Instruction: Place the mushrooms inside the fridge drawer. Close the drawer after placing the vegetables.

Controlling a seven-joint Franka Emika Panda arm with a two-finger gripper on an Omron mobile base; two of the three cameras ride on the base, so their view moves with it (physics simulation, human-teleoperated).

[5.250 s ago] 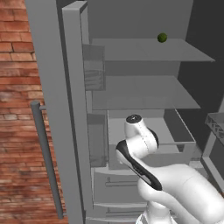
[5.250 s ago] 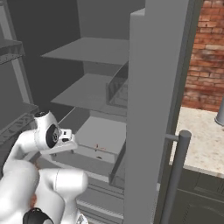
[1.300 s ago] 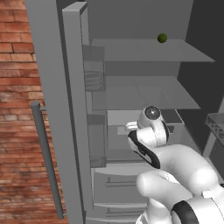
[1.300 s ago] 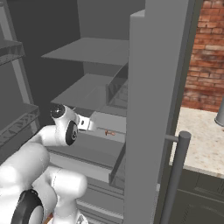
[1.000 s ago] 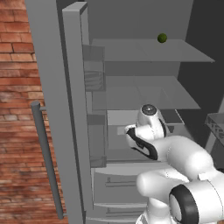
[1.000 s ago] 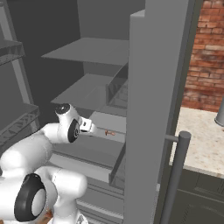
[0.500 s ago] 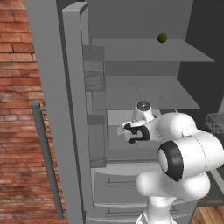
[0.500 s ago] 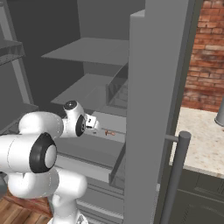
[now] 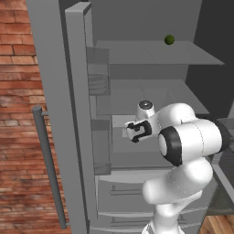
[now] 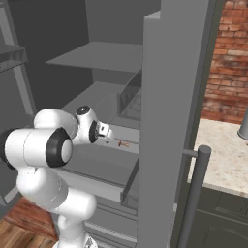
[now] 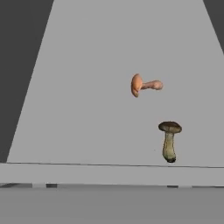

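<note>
Fingers spread wide, nothing between them: the gripper (image 9: 135, 132) is at the front of the pushed-in fridge drawer (image 10: 104, 167), the white arm folded back on itself in front of the open fridge. From the right base view the gripper (image 10: 103, 131) sits just in front of the drawer's pale floor, close to a small reddish speck lying there, the reddish-brown mushroom (image 10: 123, 143).

Down in the hand view both mushrooms lie on the drawer floor (image 11: 87, 109), near each other but apart. The reddish-brown mushroom (image 11: 144, 85) lies with its long axis running across the view, cap towards the left, stem pointing right. The dark olive-brown mushroom (image 11: 169, 141) has its long axis running up and down the view, dark cap towards the top, pale stem reaching towards the bottom, ending close to a pale edge that runs across the view there. Whether that edge belongs to the drawer cannot be told.

Up in the left base view a small green ball (image 9: 169, 40) rests on the top shelf (image 9: 137, 52), well apart from the gripper. The fridge door (image 9: 68, 114) stands open at the left, with its ribbed bins (image 9: 98, 84) facing the shelves.
</note>
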